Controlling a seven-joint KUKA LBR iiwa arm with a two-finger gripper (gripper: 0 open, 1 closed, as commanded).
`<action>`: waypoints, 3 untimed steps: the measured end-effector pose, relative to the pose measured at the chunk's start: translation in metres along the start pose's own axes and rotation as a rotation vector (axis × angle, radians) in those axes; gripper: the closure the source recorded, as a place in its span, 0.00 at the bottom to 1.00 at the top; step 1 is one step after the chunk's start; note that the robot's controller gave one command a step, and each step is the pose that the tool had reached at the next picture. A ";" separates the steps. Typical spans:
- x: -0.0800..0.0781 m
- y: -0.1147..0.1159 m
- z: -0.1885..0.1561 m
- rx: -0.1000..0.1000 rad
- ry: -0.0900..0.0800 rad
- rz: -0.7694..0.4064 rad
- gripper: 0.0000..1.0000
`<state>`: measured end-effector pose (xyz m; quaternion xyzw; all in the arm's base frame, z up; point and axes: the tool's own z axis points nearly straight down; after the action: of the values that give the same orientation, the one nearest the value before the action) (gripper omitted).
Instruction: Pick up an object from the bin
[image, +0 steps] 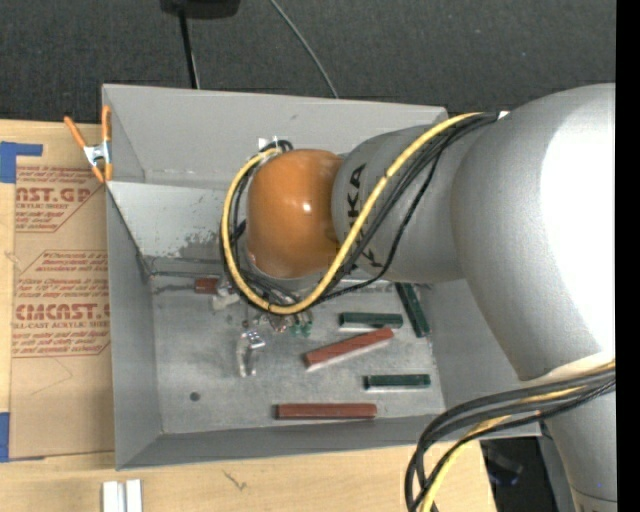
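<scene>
My gripper (249, 351) pokes out below the orange wrist cover and hangs low over the bin floor, left of the middle. Nothing shows in it. The closest loose thing is a red-brown flat stick (348, 348), lying tilted just to its right. A second red-brown stick (325, 410) lies flat near the front wall, below and right of the gripper. A dark green stick (368, 320) sits above the tilted red one, just clear of the arm.
Two more dark green sticks lie at the right, one (397, 381) flat and one (412, 308) steeply angled under the arm. A small brown piece (205, 285) rests by the back-left slope. The arm covers the bin's back right.
</scene>
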<state>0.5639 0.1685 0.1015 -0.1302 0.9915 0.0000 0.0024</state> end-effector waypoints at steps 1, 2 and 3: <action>0.022 -0.010 0.020 -0.003 0.010 -0.091 0.00; 0.024 -0.030 0.016 -0.003 0.004 -0.070 0.00; 0.006 -0.073 0.014 -0.002 0.004 0.042 0.00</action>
<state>0.5765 0.0967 0.0875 -0.1093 0.9940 0.0010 0.0005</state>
